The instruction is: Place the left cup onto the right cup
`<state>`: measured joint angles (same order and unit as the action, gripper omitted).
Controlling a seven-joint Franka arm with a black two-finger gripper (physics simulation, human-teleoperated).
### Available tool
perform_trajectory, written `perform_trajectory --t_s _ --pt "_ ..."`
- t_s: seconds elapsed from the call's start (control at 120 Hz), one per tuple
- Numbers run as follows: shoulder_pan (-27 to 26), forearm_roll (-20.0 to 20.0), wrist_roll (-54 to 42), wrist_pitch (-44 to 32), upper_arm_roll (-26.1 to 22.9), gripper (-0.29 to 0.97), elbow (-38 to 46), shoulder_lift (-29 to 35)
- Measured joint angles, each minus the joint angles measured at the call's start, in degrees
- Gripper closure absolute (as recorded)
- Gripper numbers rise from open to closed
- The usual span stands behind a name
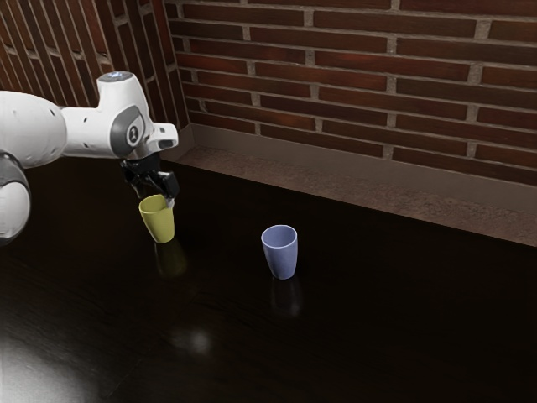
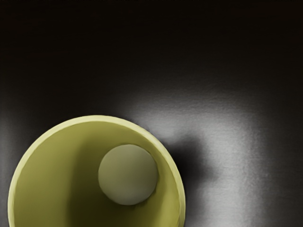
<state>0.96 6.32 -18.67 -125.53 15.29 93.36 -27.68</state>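
At the left edge of the exterior view the white arm (image 1: pixel 50 130) reached in, and its gripper (image 1: pixel 159 195) sat left of centre, its fingers pinching the rim of the yellow cup (image 1: pixel 157 220). The cup stood upright on the table beneath the hand.

That rim pinch looked like the weak point. With one wall held, the cup could swing or slip during the carry. In the wrist view the yellow cup (image 2: pixel 57 179) sat directly under the hand, mouth open to the camera.

Nearer the frame's centre stood the lilac-blue cup (image 1: pixel 279 250), upright, mouth up, well apart from the yellow one. It looked light and narrow-based, so a low approach could clip its rim and tip it, and an off-centre or tilted release could send the yellow cup toppling off.

The table (image 1: pixel 377 336) was dark and glossy, mirroring both cups, so a knocked cup would probably slide. Behind ran a brown ledge (image 1: pixel 377 189), then a red brick wall (image 1: pixel 352 67) across the upper frame.
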Motion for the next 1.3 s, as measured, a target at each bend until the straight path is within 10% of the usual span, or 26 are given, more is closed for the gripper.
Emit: perform_trajectory --t_s 1.3 --pt "0.1 3.2 -1.5 -2.1 0.0 0.19 -0.4 -3.9"
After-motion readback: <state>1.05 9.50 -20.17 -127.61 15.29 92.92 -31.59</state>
